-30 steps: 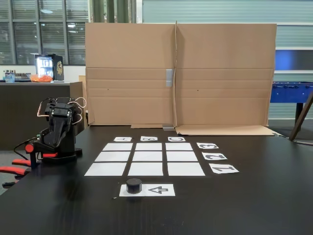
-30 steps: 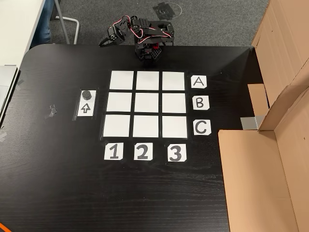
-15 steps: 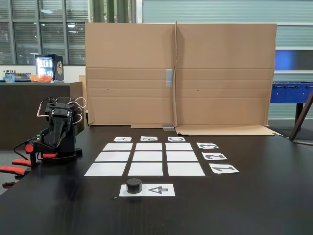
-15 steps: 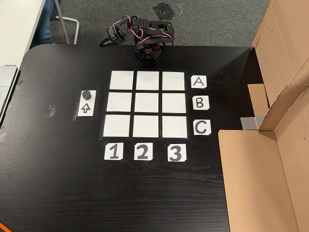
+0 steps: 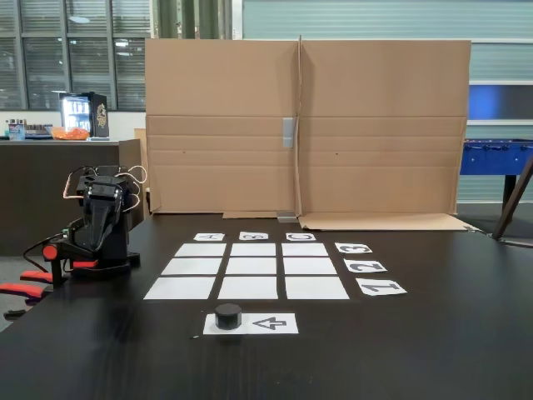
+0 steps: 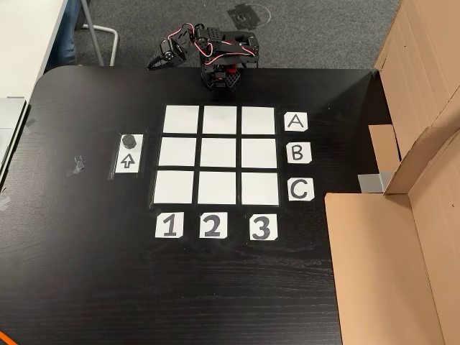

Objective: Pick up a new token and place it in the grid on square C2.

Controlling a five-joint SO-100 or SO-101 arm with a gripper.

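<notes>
I see the small black puck token (image 6: 129, 140) on the white arrow sheet (image 6: 127, 159), left of the white paper grid (image 6: 219, 155). Arm's folded at the far edge of the dark surface (image 6: 86, 273); gripper (image 6: 154, 64) holds nothing, fully shut.

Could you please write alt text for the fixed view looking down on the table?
A black token sits on an arrow sheet left of an empty three-by-three paper grid on a black table. The folded arm's pincer hangs past the far edge.

You face a tall folded cardboard screen (image 5: 304, 125) behind your black table (image 5: 433, 342), dark gridded windows (image 5: 67, 50) at left, blue foosball table (image 5: 497, 156) at right, grey carpet (image 6: 316, 32) below.
</notes>
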